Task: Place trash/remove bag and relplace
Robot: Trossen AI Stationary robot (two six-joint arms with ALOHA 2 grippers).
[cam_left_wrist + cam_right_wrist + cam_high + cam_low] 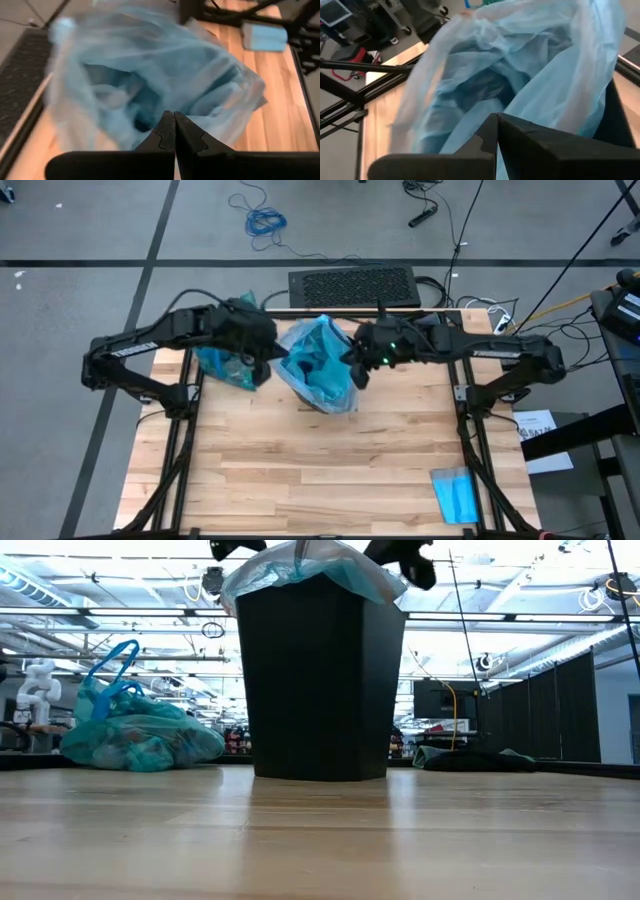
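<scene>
Relining step. New bag [322,365] in bin [320,680], tabletop 12 o'clock; full bag [225,365] at 10. My left end effector [174,131], right end effector [497,134] both clenched, holding the new bag's rim. Next: pull rim over bin edge.

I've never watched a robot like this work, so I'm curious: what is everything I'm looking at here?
Bin: one, black, middle of the table's far half.
Light blue bag: one, sky blue, lining the bin, rim loose.
Filled bag: one, teal, tied, beside the bin under the left arm.
Folded plastic bags: one stack, blue, near right corner.
Table: one, pale wood.
Left gripper: dark, shut, at the bin's left rim.
Right gripper: dark, shut, at the right rim.
</scene>
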